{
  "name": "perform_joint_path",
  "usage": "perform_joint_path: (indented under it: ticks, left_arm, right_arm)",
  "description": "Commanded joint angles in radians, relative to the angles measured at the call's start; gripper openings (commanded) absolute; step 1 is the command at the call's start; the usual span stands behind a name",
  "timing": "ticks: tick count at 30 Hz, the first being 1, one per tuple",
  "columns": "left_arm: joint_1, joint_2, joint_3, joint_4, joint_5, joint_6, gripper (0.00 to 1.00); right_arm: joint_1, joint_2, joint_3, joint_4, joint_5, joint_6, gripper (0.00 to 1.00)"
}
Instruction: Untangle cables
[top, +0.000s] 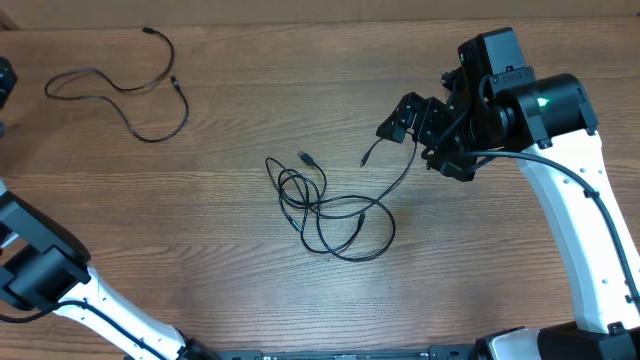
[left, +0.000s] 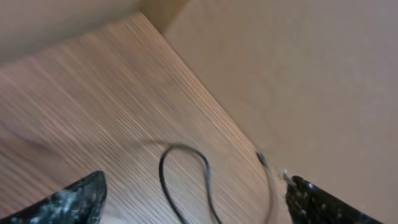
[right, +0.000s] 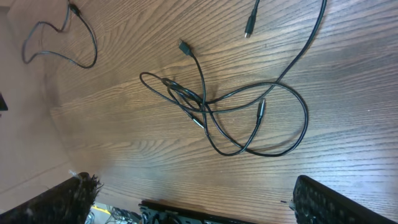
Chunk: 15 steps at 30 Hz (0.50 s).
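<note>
overhead / table (top: 200, 250): wood, carries everything
overhead / tangled cables (top: 318, 207): mid-table, thin black cords in crossed loops
overhead / strand: one cord leaves the tangle at 2 o'clock and rises toward the head of the right arm (top: 560, 190); contact there cannot be told from this view
overhead / free plug (top: 366, 160): lies on the table just at 7 o'clock of that head
overhead / loose cable (top: 120, 90): alone at 10 o'clock of the table, well apart from the tangle
overhead / left arm (top: 40, 270): at the 8 o'clock edge, its jaws not clear here
left wrist / left jaws: open, fingers (left: 74, 199) wide apart at the bottom corners, nothing between them
left wrist / cable loop (left: 163, 171): black, on the table near its edge; blurred, cannot tell which cable
right wrist / right jaws: open, fingers (right: 336, 199) far apart at 5 and 7 o'clock, gripping nothing
right wrist / tangled cables (right: 202, 106): centre of view, flat on the table, knot of crossings left of the big loop
right wrist / strand: exits the frame at 1 o'clock
right wrist / free plug (right: 250, 28): at 12 o'clock
right wrist / loose cable (right: 94, 50): at 10 o'clock
</note>
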Motion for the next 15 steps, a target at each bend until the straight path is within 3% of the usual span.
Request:
perform_joint_path:
  ticks: [1,5,10,11,15]
  left_arm:
    - [-0.067,-0.008,0.010,-0.055,0.225,0.026,0.91]
    - [-0.164,-0.006,0.010,-0.181,0.165,0.056,1.00]
    - [-0.310,-0.006,0.010,-0.319,-0.170,0.063,1.00]
    - [-0.370,-0.006,0.010,-0.343,-0.313,0.084,1.00]
    - [-0.458,-0.006,0.010,-0.357,-0.554,0.114,1.00]
  right_arm:
    - [0.005,-0.002,0.006,0.001,0.013,-0.009,1.00]
    - [0.006,-0.002,0.006,-0.003,0.013,-0.009,1.00]
    - [0.025,-0.002,0.006,-0.018,0.014,-0.009,1.00]
    - [0.037,-0.002,0.006,-0.026,0.013,-0.023,1.00]
    - [0.063,-0.002,0.006,-0.041,0.013,-0.061,1.00]
